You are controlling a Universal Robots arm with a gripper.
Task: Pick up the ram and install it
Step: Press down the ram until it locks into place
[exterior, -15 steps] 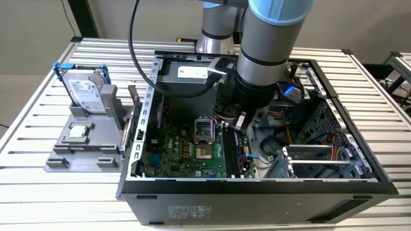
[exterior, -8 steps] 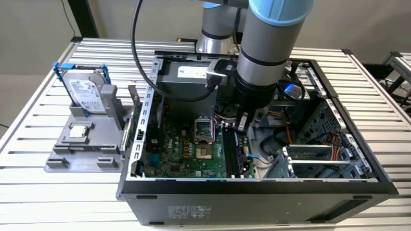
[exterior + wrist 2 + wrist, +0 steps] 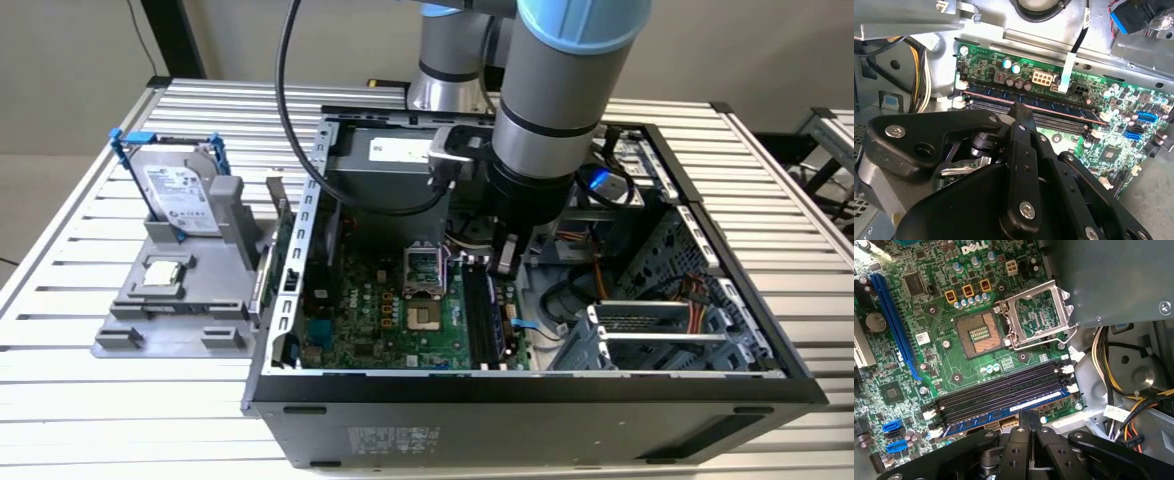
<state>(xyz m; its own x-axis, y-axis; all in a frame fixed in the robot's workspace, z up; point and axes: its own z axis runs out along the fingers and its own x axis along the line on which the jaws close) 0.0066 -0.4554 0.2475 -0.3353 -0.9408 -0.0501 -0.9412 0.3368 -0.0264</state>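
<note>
The ram [image 3: 994,415] is a long thin stick with a white label. It stands in the outermost of the black memory slots [image 3: 1004,387] on the green motherboard [image 3: 944,375]. In the second wrist view the ram [image 3: 1064,111] runs along its slot with the white end latches beside it. My gripper [image 3: 1029,416] is shut, its black fingertips together at the ram's upper edge near mid-length. They do not clamp its faces. In the exterior view the gripper [image 3: 505,265] hangs inside the open computer case [image 3: 534,385], over the memory slots [image 3: 487,315].
The processor socket [image 3: 979,335] lies open with its metal load plate [image 3: 1036,315] lifted. A grey holder on the exterior view's left carries a hard drive in a blue frame [image 3: 180,190] and a small silver chip [image 3: 163,272]. Bundled cables [image 3: 1134,405] and the drive cage [image 3: 667,330] crowd the case.
</note>
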